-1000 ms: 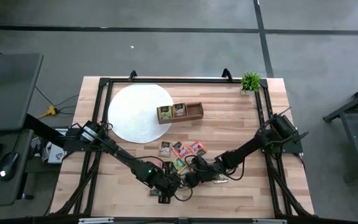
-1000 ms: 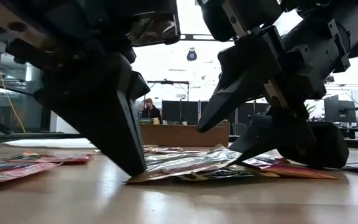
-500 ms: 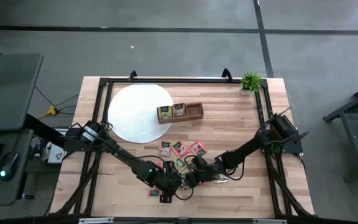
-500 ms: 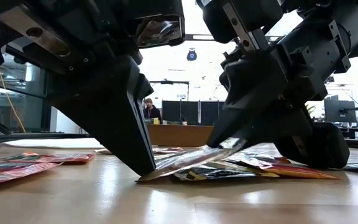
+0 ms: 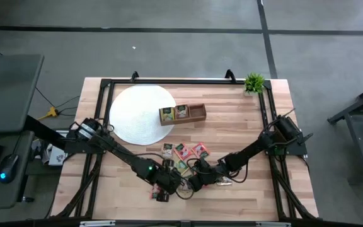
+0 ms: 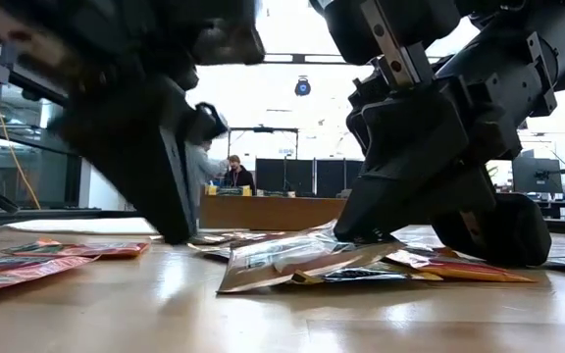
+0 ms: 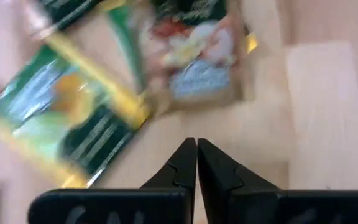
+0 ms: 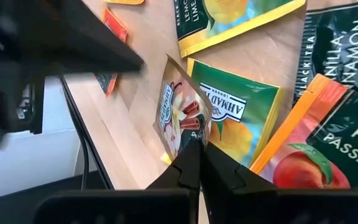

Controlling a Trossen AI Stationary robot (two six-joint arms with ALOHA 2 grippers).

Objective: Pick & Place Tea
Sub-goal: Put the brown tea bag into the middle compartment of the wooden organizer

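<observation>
The right gripper (image 8: pixel 197 149) pinches one tea packet (image 8: pixel 180 112) low in the middle of the high view. The left gripper (image 7: pixel 196 152) is pressed together and empty beside the tea pile (image 5: pixel 184 154).

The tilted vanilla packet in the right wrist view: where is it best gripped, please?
By its raised edge, coming from the side where the right tool is shut on it: the thin packet lies tilted, that edge off the table.
</observation>
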